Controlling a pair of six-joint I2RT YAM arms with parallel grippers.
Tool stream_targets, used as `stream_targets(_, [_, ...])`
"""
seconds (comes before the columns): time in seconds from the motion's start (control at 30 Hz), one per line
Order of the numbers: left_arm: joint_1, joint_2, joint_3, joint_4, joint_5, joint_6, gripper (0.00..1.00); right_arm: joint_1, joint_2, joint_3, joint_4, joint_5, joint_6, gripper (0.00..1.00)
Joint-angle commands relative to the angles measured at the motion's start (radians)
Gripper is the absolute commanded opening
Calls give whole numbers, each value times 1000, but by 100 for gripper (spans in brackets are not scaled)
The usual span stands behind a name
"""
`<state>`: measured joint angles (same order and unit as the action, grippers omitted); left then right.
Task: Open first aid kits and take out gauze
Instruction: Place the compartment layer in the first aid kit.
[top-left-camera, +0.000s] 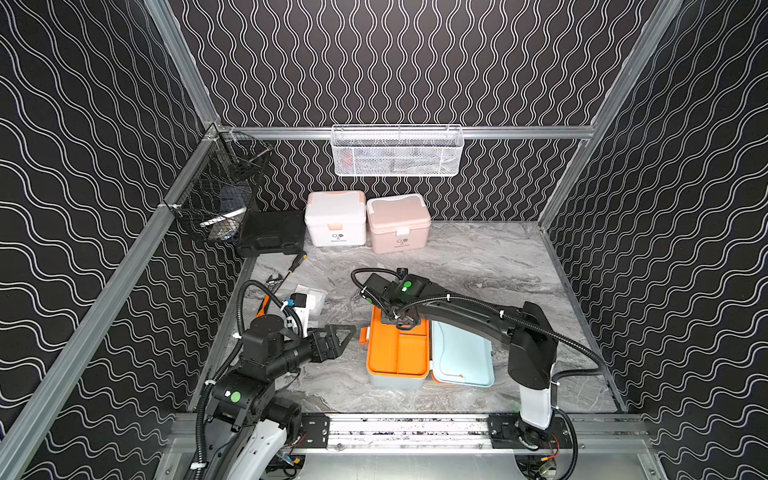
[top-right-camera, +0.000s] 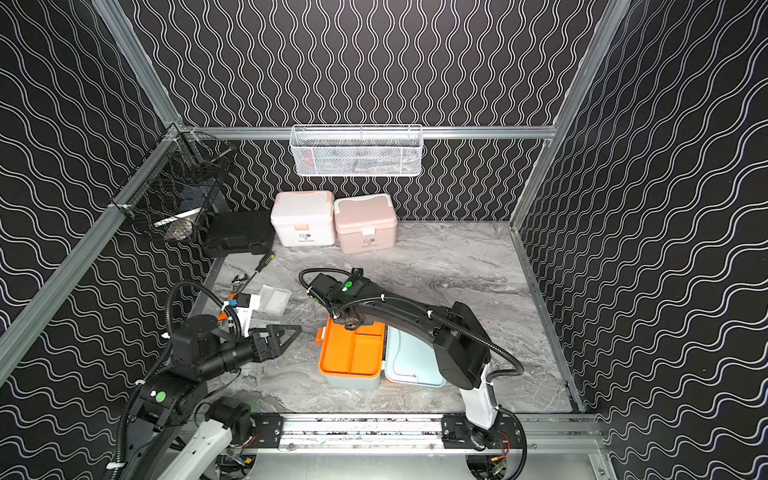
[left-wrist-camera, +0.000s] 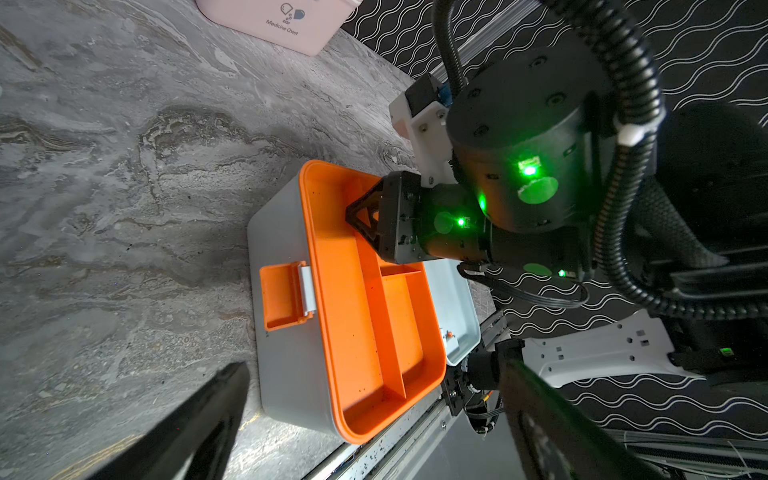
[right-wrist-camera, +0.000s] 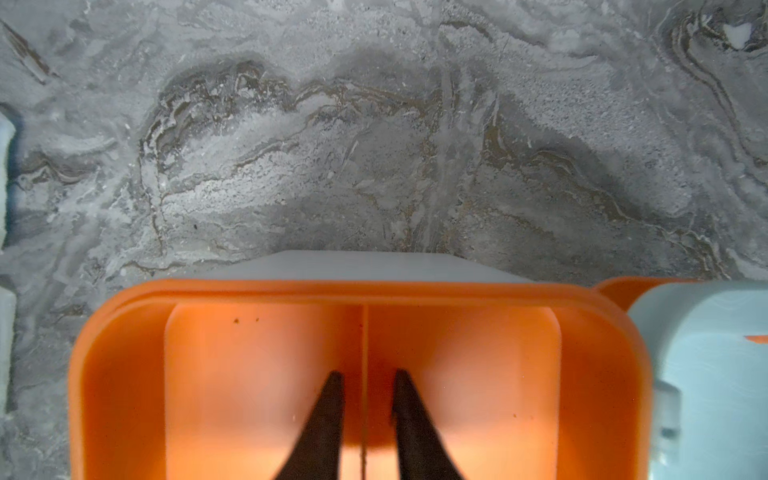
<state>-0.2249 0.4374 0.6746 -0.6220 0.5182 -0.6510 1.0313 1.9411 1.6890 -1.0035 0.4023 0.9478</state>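
In a top view, we are seeing the blue box (top-left-camera: 395, 357) standing open near the worktop's front edge. The left claw (top-left-camera: 343, 338) is hanging wide apart beside it, and gauze packets (top-left-camera: 312, 297) are lying near the left edge. In the right wrist view, the right claw (right-wrist-camera: 368, 415) is straddling the middle wall of the orange tray (right-wrist-camera: 249, 374), tips apart.

A black hard case (top-left-camera: 272, 232) and a screwdriver (top-left-camera: 296, 264) lie below a wire basket (top-left-camera: 216, 191), near a white mesh basket (top-left-camera: 397, 151).
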Motion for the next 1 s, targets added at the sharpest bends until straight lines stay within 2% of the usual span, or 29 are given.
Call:
stream_targets(0.0, [1, 12, -1, 27, 11, 26, 99, 0, -66, -5, -13, 2, -41, 53])
stream_targets(0.07, [0, 25, 2, 27, 15, 28, 99, -1, -113, -16, -6, -2, -61, 62])
stream_targets(0.2, [-1, 52, 14, 22, 21, 30, 99, -2, -214, -70, 36, -5, -110, 89])
stream_targets(0.3, [-1, 97, 40, 11, 15, 32, 99, -15, -299, -123, 56, -19, -167, 99])
stream_targets(0.5, [-6, 174, 137, -33, 9, 33, 99, -127, -556, -358, 176, -123, -296, 100])
stream_targets(0.63, [-14, 204, 186, -50, 0, 31, 99, -301, -732, -520, 255, -268, -334, 100])
stream_targets(0.73, [-29, 227, 202, -46, -6, 21, 99, -404, -815, -609, 270, -313, -342, 100])
stream_targets(0.87, [-95, 278, 224, -45, -61, 19, 99, -505, -868, -688, 294, -399, -332, 100])
stream_targets(0.97, [-197, 328, 261, -53, -144, 19, 99, -566, -886, -734, 313, -457, -316, 100])
